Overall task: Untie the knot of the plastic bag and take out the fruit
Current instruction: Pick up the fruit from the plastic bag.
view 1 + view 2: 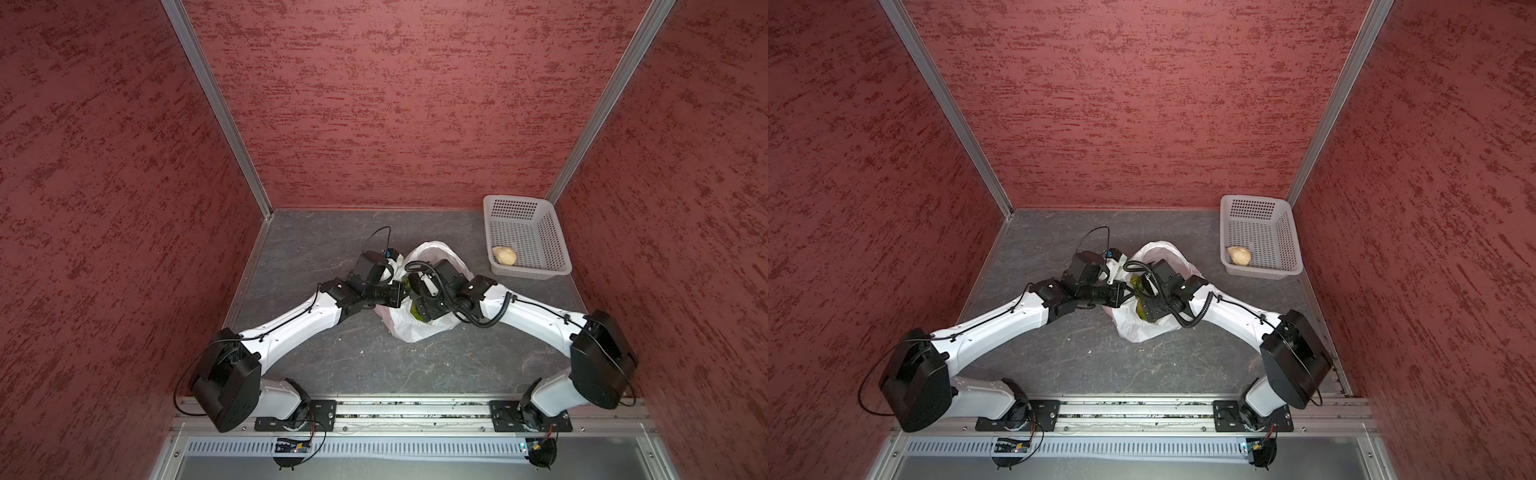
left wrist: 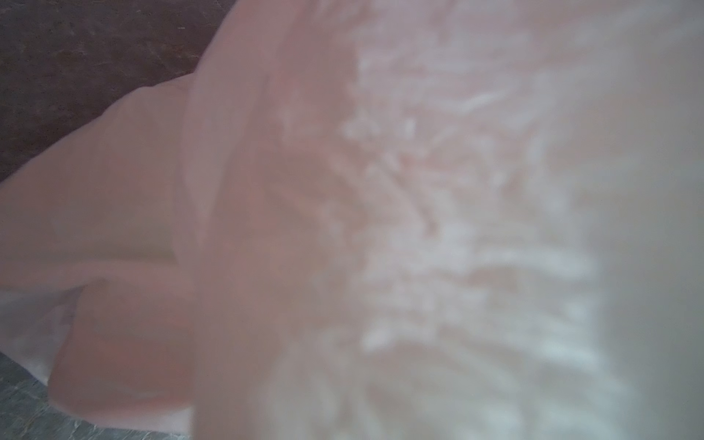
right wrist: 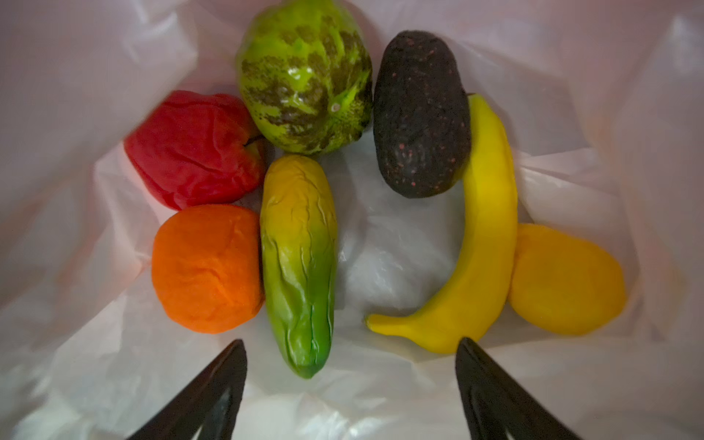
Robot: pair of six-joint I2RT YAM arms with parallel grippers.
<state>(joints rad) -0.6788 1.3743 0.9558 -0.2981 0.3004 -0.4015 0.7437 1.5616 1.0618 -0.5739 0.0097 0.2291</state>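
Right wrist view: right gripper (image 3: 350,343), jaws wide and empty, hovers inside the plastic bag (image 3: 114,362) over mango (image 3: 299,263) and banana (image 3: 484,247) — left gripper (image 1: 400,290), closed on its rim, apparently keeps the mouth open; pale fruit (image 1: 504,255) sits in the basket (image 1: 552,232).

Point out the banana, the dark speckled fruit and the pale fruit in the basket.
banana (image 3: 491,228): right wrist view, middle of its curved body.
dark speckled fruit (image 3: 421,114): right wrist view, centre of its skin.
pale fruit (image 1: 504,255): in a top view, its rounded middle.
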